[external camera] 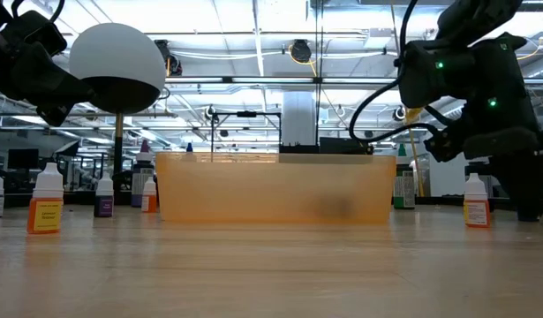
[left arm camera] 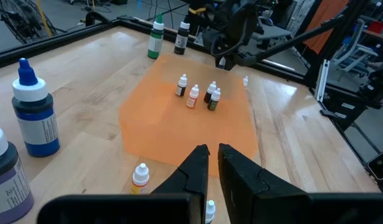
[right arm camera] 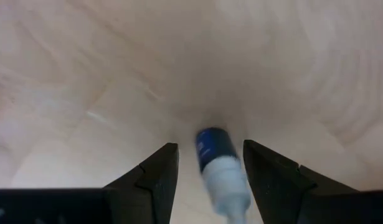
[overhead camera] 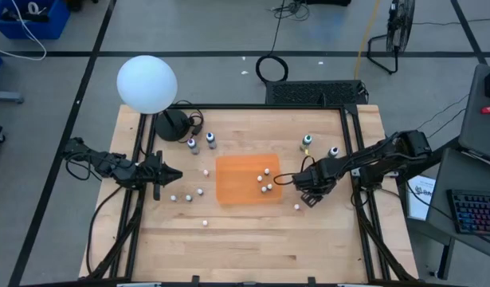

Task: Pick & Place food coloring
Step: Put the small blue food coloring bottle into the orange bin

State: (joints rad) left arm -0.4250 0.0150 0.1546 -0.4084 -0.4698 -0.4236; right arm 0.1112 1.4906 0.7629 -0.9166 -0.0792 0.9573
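Note:
The food coloring is a scatter of tiny bottles. Several stand on the orange mat (overhead camera: pixel 237 187), in a cluster (left arm camera: pixel 196 93). Others stand on the wood left of the mat (overhead camera: pixel 187 195), and taller ones at the back (overhead camera: pixel 210 140) (overhead camera: pixel 307 142). My right gripper (right arm camera: pixel 210 145) points down just off the mat's right edge (overhead camera: pixel 303 199), open. One small blue-labelled, white-capped bottle (right arm camera: pixel 215 163) stands upright on the wood between its fingers, with a gap on each side. My left gripper (overhead camera: pixel 174 174) hovers shut at the table's left, pointing toward the mat (left arm camera: pixel 213 158).
A big white globe lamp (overhead camera: pixel 147 83) on a black base stands at the back left corner. A black frame rail (overhead camera: pixel 352 159) runs along the table's right side, close behind my right arm. Bare wood lies in front of the mat (overhead camera: pixel 252 239).

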